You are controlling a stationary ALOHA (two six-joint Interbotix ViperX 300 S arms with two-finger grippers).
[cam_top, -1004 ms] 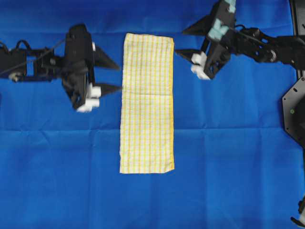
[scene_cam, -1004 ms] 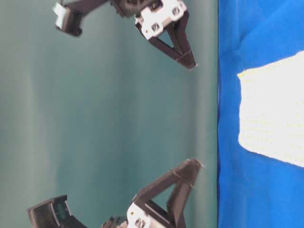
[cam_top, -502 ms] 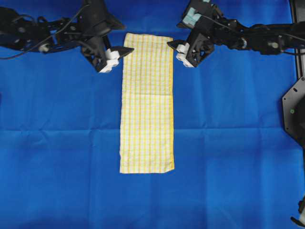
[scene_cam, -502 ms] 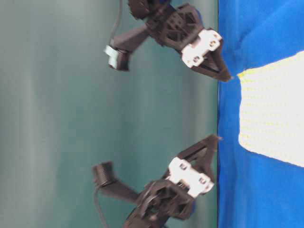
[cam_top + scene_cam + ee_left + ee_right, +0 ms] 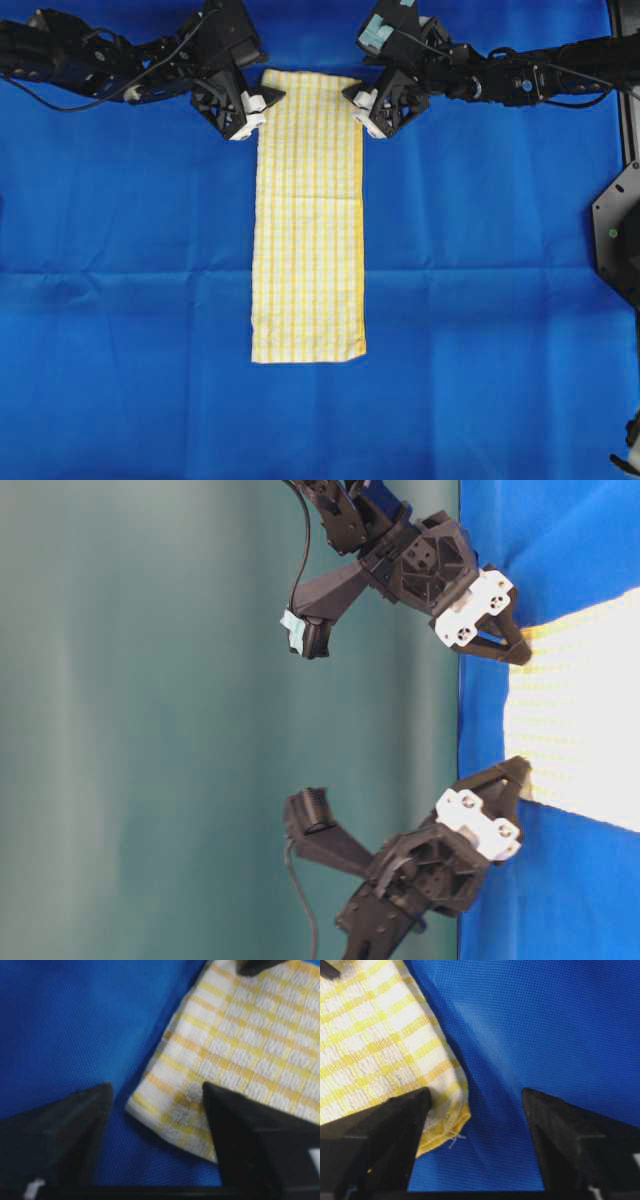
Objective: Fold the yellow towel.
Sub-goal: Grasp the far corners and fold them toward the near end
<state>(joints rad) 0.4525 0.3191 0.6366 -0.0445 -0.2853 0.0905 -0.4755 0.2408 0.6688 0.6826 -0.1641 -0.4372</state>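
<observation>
Overhead view: both grippers, left (image 5: 262, 100) and right (image 5: 356, 100), gape unclenched astride the towel's (image 5: 308, 215) far corners; thin, limp cloth, best pinched there.

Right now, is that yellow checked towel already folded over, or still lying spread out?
Not folded over yet: the yellow towel lies flat as one long strip on the blue cloth, both ends showing. Whether that strip is already doubled, I cannot tell.

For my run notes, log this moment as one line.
stage: pre-grasp | yellow towel: flat, unfolded | left claw: open, straddling top-left corner | right claw: open, straddling top-right corner
</observation>
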